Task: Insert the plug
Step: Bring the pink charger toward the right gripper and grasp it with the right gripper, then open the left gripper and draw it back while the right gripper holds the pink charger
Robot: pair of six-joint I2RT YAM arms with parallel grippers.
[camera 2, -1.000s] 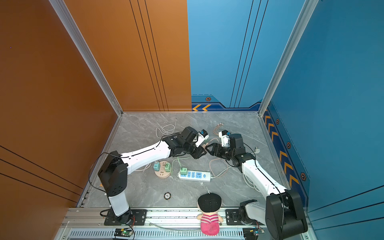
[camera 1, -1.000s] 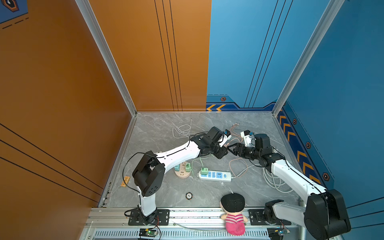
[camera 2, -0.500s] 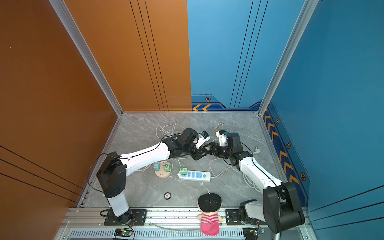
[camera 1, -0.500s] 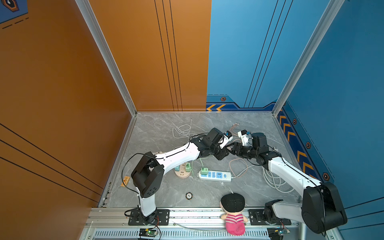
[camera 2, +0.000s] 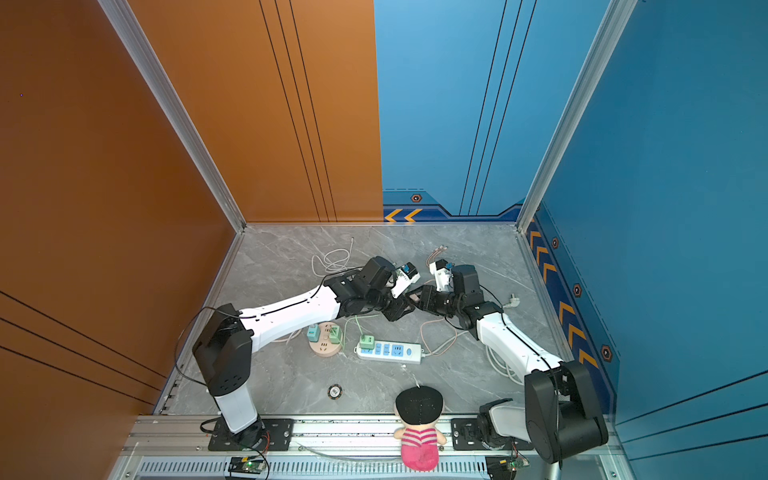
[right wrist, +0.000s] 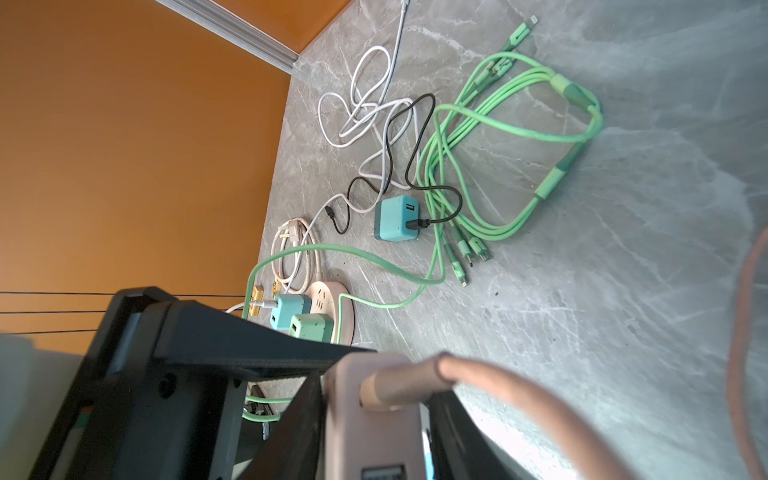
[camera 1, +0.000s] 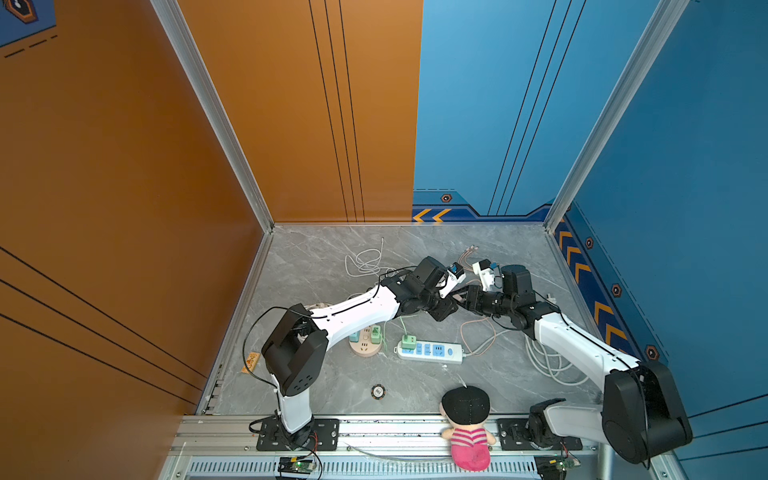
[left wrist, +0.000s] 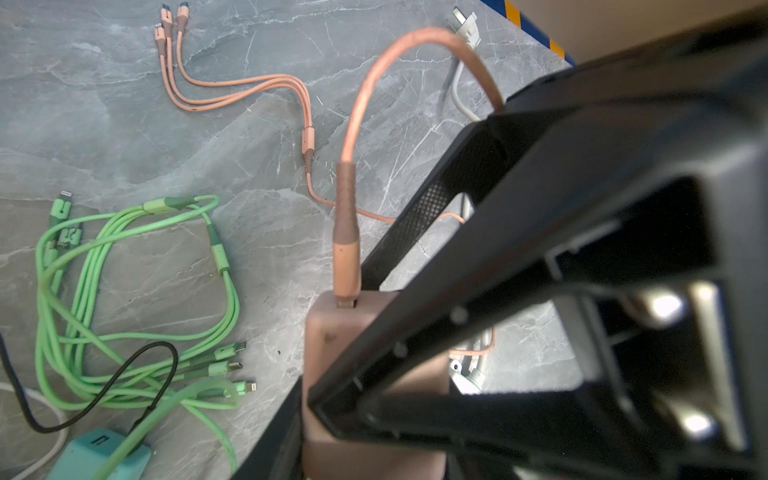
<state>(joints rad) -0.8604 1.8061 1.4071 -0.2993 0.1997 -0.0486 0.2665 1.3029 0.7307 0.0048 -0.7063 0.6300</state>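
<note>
A pink plug block with a pink cable pushed into its end hangs above the floor where both arms meet. My left gripper is shut on it from the left and above. My right gripper has its black fingers against both sides of the same block, so it is shut on it too. In both top views the two grippers touch at the middle. The white power strip with blue sockets lies in front of them, holding one green charger.
A round pink socket with teal and green chargers sits left of the strip. A green cable bundle, a loose teal charger and white cables lie behind. A white cord coils at the right. A doll stands on the front rail.
My right gripper moved left to meet the left gripper and its jaws closed in on the pink plug block. The left arm stayed put.
</note>
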